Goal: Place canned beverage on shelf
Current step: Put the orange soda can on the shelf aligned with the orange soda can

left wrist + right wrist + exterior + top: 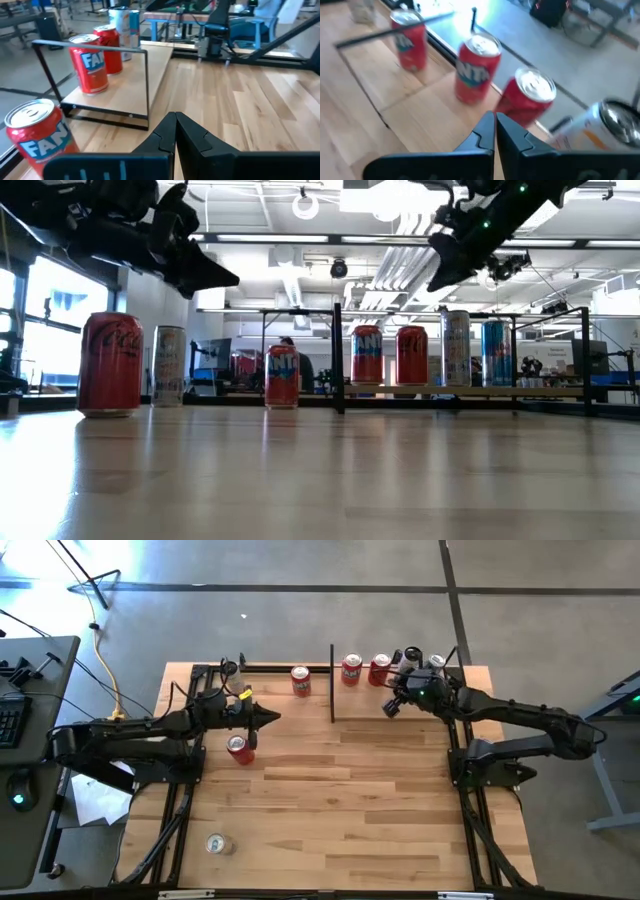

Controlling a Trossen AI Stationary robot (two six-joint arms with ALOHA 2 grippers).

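Red cans are spread over the counter [330, 800], and several already stand on the shelf [135, 80] at the far right: one Fanta can and one Coca-Cola can, with a silver can [455, 348] and a blue can [495, 352] beside them. A second Fanta can [300, 680] stands on the counter just left of the shelf's black frame. A Coca-Cola can [238, 749] stands on the counter at the left, and one silver can [216, 844] lies near the front left edge.

Both claws are empty. The left claw [268, 718] hovers with its fingers pressed together, between the Coca-Cola can and the second Fanta can, touching neither. The right claw [495, 131], also closed on nothing, hangs above the shelf's cans.

By my reading, the next can to shelve is the second Fanta or the Coca-Cola can, and no grasp has begun. Several things could go wrong. The left claw must open before descending, or its closed tip would knock the can over and send it rolling. A can carried toward the shelf could clip the thin black frame post. The shelf is crowded at its right end, so a careless placement could topple the standing cans. The right arm over the shelf could also collide with an incoming left arm.
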